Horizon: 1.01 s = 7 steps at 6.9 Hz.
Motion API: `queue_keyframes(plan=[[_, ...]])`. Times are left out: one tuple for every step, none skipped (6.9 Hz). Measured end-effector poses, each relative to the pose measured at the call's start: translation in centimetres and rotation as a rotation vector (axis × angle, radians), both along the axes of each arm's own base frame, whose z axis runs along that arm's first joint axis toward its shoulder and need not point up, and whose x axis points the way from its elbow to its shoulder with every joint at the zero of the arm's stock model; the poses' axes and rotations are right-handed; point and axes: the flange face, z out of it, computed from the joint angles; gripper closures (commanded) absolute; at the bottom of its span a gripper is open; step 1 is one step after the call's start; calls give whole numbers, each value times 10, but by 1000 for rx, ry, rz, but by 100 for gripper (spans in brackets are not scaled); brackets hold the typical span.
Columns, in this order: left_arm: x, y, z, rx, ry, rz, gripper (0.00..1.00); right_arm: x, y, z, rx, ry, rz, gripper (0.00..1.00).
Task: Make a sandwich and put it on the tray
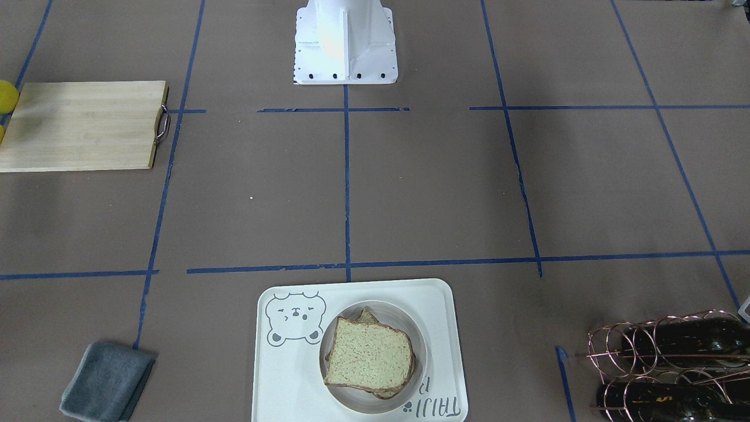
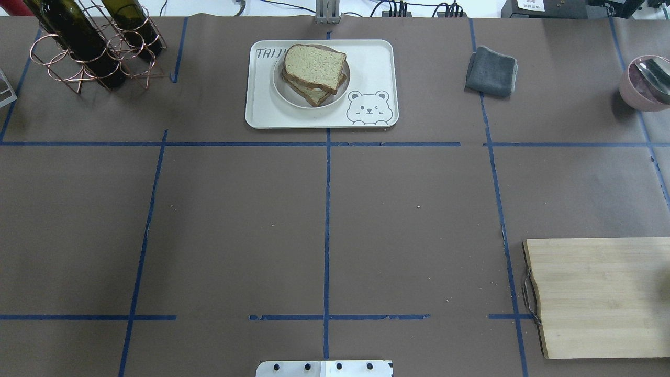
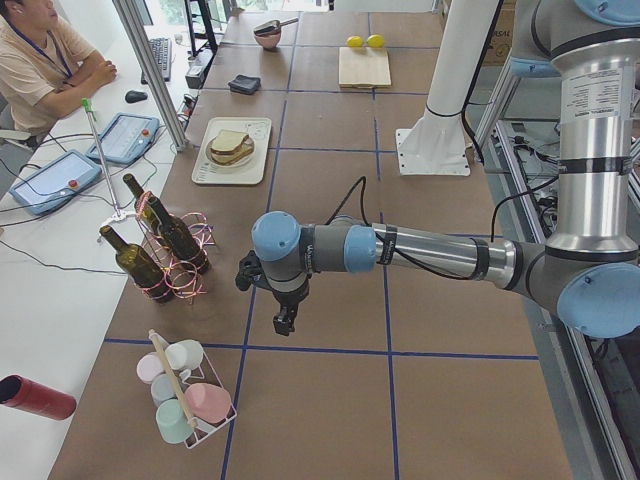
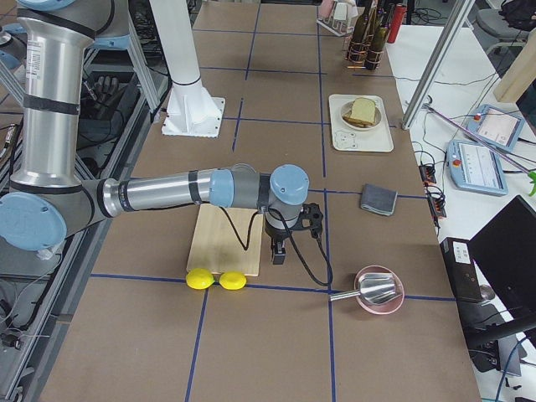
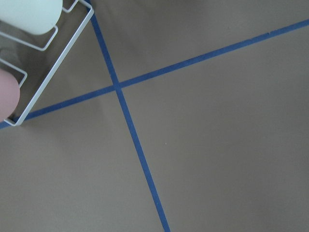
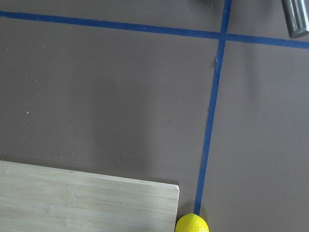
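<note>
bench (image 2: 419,209) under brown paper cover, marked with blue tape grid (image 2: 326,235) | long white desk (image 3: 70,320) set just beside it on operators' side | slanted aluminium frame post (image 3: 150,70) between the two | light bright, even, shadows soft

I see left arm (image 3: 430,252) & right arm (image 4: 159,193) alike: silver tubes, pale-blue joint caps, grey housings. Black cable (image 3: 352,200) along each. Left gripper (image 3: 285,324), right gripper (image 4: 279,255) both black. White pedestal (image 1: 345,41), black screws (image 1: 334,75) at its 6 o'clock edge.
</note>
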Motion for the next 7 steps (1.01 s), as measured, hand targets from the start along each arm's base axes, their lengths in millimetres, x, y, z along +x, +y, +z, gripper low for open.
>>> queue_keyframes(plan=[[-1,3,7,-18,-1,0,0,0,1,2,0,1,-2,0],[-1,0,9,-23,-1,-2,0,0,1,4,-2,4,-3,0],[-1,-4,8,-28,0,-9,0,1,1,5,-6,6,-1,0],[-1,-5,8,-60,-1,-40,0,1,1,6,-14,7,5,0],[-1,-4,9,-107,-4,-84,0,1,1,7,-30,9,17,0],[-1,-4,10,-131,-6,-105,0,1,1,10,-47,11,29,0],[-1,-8,7,-132,-7,-113,0,0,-1,11,-62,12,41,0]])
